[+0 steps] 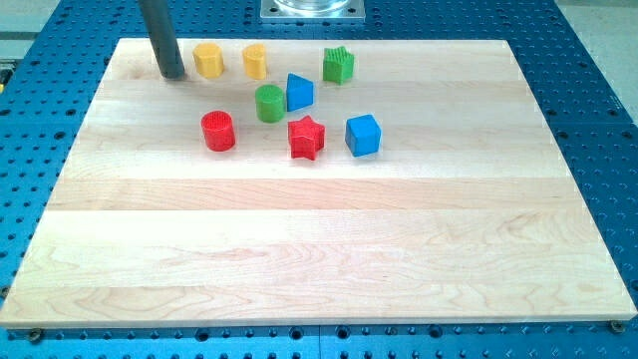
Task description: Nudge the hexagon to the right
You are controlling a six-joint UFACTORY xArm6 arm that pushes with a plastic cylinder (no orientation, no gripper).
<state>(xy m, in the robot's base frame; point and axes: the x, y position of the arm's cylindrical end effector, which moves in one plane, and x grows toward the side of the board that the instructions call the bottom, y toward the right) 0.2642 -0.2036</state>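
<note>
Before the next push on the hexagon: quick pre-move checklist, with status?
1. My tip located: ok, near the board's top-left corner.
2. Yellow hexagon identified: ok, just right of my tip.
3. Tip on the hexagon's left side for a rightward push: ok.
4. Tip touching the hexagon: cannot tell; a narrow gap seems to show.
5. Path to the right clear: not ok, the second yellow block sits close on that side.
6. Other blocks out of the line: ok, the green cylinder and red cylinder lie lower in the view.
</note>
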